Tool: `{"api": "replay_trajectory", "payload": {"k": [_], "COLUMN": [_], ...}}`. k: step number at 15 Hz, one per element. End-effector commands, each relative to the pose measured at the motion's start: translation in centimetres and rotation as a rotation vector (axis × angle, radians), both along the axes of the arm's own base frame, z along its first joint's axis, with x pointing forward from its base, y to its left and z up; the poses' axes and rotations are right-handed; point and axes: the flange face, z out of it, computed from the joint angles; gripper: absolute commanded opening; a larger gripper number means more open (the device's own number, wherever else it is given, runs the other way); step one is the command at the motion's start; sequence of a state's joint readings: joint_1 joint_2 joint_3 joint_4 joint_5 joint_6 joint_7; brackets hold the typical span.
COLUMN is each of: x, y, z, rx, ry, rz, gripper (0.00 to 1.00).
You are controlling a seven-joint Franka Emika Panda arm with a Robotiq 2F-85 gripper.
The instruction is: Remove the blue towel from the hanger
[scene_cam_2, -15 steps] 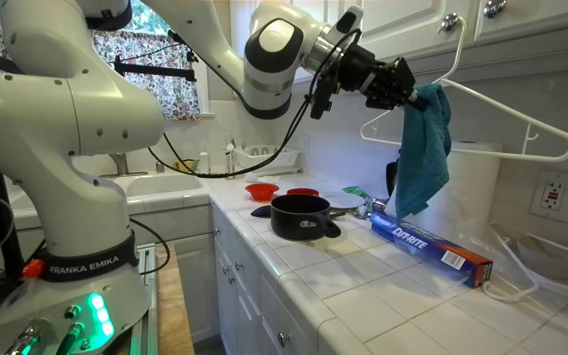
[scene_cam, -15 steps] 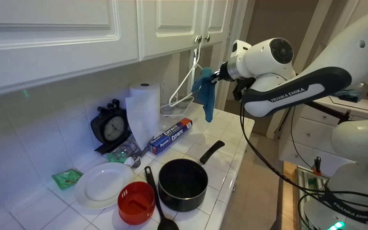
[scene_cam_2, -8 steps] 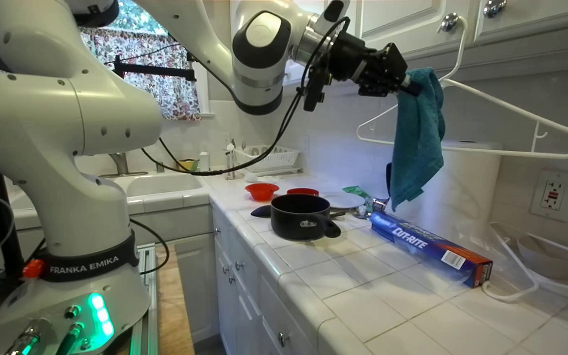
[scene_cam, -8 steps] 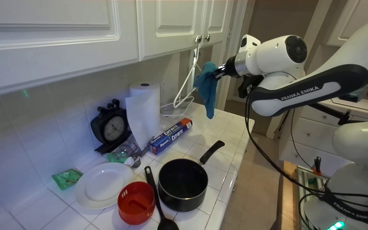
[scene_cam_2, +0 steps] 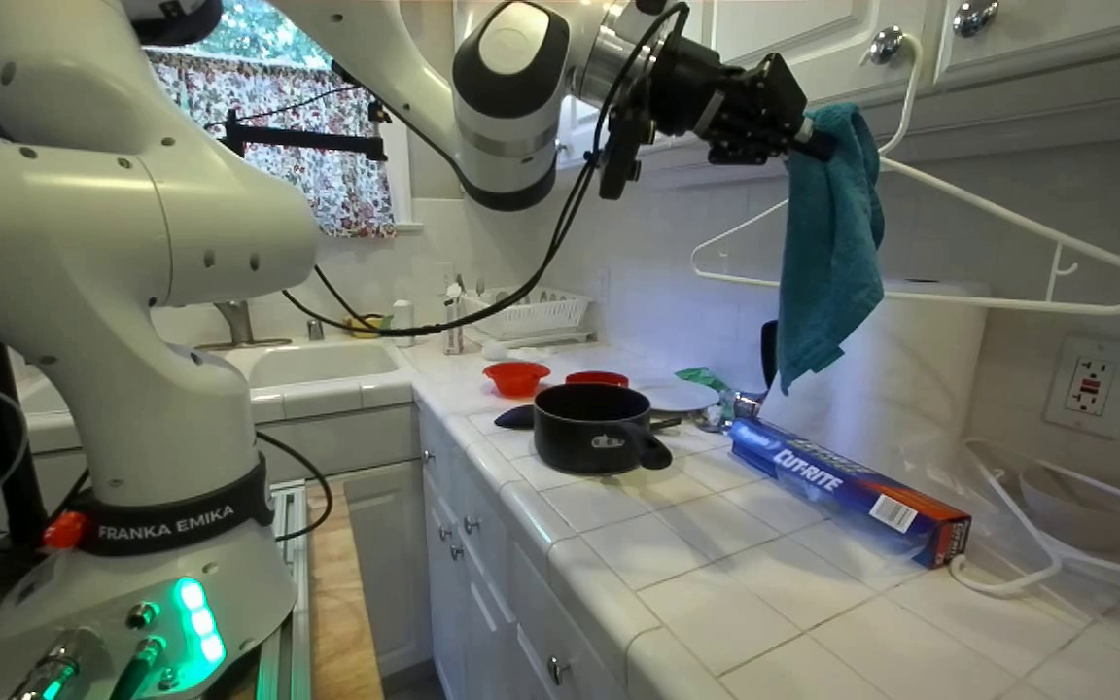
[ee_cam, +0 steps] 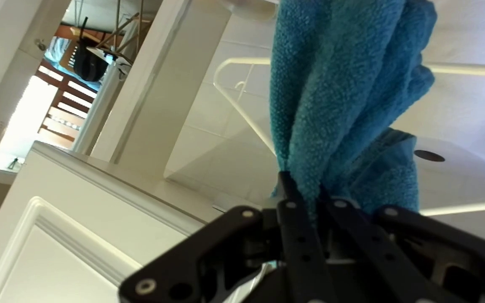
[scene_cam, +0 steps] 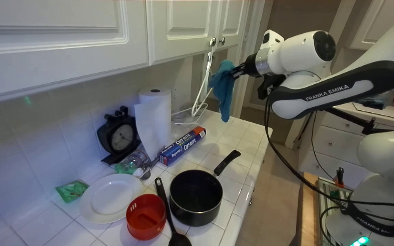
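The blue towel hangs bunched from my gripper in both exterior views. My gripper is shut on its upper part, and its lower end hangs free above the counter. In the wrist view, towel folds are pinched between the fingertips. The white hanger hangs by its hook from a cabinet knob. Its lower bar passes behind the towel in an exterior view and in the wrist view. I cannot tell whether towel and hanger touch.
White upper cabinets are close to the hanger. Below on the tiled counter are a paper towel roll, a Cut-Rite box, a black pot, a red container, a white plate and another white hanger.
My gripper has risen and drawn back from the cabinets with the towel in its grip. The towel's lower end is higher. The hanger has swung a little on its knob.
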State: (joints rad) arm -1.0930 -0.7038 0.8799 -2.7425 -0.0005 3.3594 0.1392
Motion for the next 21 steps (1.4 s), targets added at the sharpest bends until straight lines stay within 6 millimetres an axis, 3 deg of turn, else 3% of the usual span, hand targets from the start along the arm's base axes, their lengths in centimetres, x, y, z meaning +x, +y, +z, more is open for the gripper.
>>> {"api": "replay_trajectory", "payload": {"k": [1,11,21], "x": [-0.6,-3.0,-3.0], "y": [-0.1,-3.5,-8.1], "z": [0.9,-1.5,-7.1], "rx": [0.031,0.194,0.273], "ry": [0.039,0.388,0.512], "rz": [0.017,-0.08,-0.077], "gripper": [0.07,0.07,0.08]}}
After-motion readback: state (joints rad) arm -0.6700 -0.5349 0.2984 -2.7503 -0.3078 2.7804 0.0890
